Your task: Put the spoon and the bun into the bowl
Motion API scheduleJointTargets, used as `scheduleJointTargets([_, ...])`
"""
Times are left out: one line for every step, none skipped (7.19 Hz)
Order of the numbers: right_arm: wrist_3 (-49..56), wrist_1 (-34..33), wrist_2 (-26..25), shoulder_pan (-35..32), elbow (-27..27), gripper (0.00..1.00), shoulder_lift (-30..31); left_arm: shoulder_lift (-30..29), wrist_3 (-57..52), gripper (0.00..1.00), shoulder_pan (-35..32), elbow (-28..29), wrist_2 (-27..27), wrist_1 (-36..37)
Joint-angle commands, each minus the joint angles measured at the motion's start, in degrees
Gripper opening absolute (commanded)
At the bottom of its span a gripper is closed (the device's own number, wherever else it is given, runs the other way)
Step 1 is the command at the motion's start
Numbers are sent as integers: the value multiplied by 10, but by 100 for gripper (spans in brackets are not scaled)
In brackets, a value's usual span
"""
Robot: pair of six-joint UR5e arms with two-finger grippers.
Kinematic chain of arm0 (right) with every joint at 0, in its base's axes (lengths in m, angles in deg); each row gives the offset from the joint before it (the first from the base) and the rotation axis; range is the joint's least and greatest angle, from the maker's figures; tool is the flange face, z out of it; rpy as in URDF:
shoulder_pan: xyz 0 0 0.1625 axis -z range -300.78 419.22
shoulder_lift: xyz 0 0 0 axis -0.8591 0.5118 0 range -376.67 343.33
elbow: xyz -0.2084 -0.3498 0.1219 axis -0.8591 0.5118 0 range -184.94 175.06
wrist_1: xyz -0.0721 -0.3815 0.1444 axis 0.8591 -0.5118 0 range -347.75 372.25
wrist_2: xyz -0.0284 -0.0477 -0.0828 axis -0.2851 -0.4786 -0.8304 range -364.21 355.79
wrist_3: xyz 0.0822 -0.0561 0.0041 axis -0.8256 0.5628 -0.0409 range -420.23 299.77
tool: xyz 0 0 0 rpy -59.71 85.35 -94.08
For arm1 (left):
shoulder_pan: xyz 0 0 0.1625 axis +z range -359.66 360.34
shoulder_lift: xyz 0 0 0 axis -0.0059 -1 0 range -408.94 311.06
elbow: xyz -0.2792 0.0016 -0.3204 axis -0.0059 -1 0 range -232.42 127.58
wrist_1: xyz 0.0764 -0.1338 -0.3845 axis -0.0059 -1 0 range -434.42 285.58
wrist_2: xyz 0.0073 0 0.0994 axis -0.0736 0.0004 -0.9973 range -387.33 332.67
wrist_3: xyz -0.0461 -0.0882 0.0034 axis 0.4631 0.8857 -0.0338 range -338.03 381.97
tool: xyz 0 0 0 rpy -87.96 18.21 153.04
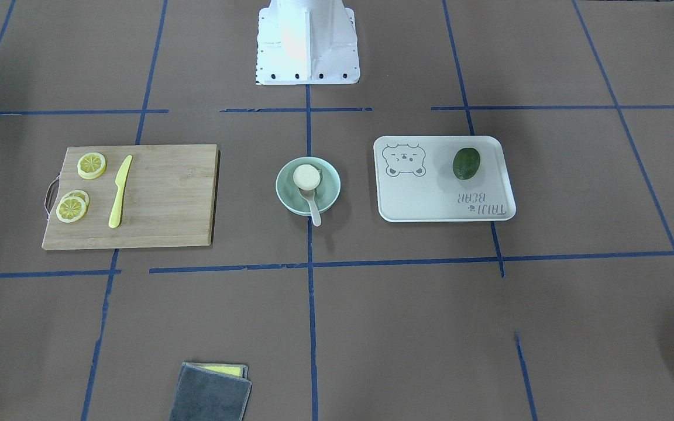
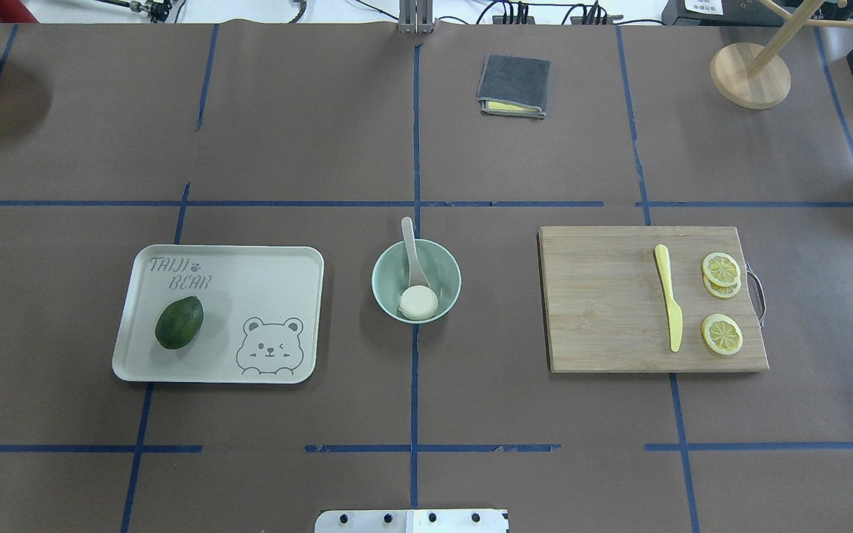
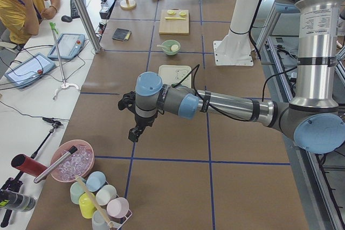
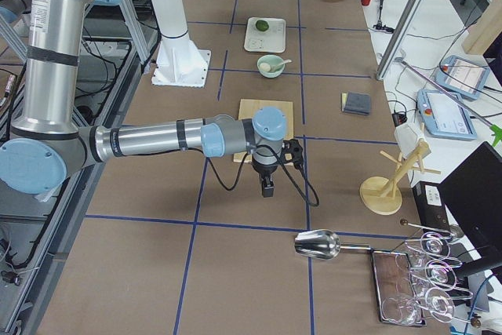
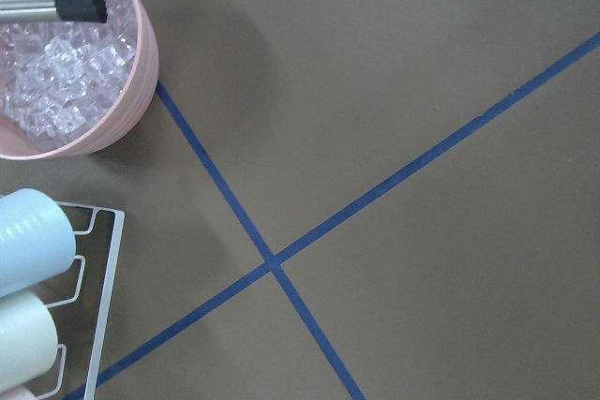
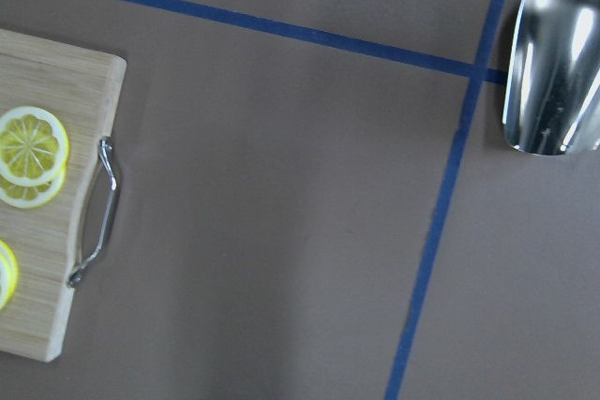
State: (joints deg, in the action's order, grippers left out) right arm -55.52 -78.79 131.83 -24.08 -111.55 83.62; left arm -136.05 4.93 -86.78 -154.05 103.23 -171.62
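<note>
The pale mint-green bowl [image 1: 330, 188] stands at the table's middle; it also shows in the overhead view [image 2: 447, 272]. The white bun [image 1: 306, 176] [image 2: 418, 303] lies inside it, flat side up. The off-white spoon [image 1: 314, 210] [image 2: 409, 238] rests in the bowl, its scoop under or against the bun and its handle out over the rim. My left gripper [image 3: 138, 132] hangs over bare table far to the bowl's left. My right gripper [image 4: 267, 187] hangs beyond the cutting board, far to the bowl's right. I cannot tell whether either is open or shut.
A white bear-print tray [image 2: 263, 274] holds an avocado [image 2: 179, 323]. A wooden cutting board [image 2: 604, 303] carries lemon slices [image 2: 721, 268] and a yellow knife [image 2: 668, 305]. A grey cloth [image 2: 514, 85], a pink ice bucket [image 5: 66, 63], a cup rack and a metal scoop [image 6: 553, 53] lie around the edges.
</note>
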Motion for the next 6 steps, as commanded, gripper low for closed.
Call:
scheduleJointTargets([80, -55, 3, -39, 2, 100, 4, 6, 1, 100, -4, 10, 23, 32])
scheduleJointTargets([80, -55, 3, -39, 2, 100, 4, 6, 1, 100, -4, 20, 31, 31])
scheduleJointTargets([80, -55, 3, -39, 4, 100, 4, 5, 1, 100, -4, 20, 35, 30])
scheduleJointTargets([80, -56, 2, -38, 8, 100, 6, 5, 1, 100, -3, 19, 35, 29])
scheduleJointTargets([80, -55, 3, -39, 6, 100, 2, 6, 2, 100, -3, 19, 35, 29])
scheduleJointTargets([80, -53, 3, -38, 6, 100, 2, 22, -2, 100, -3, 17, 35, 29])
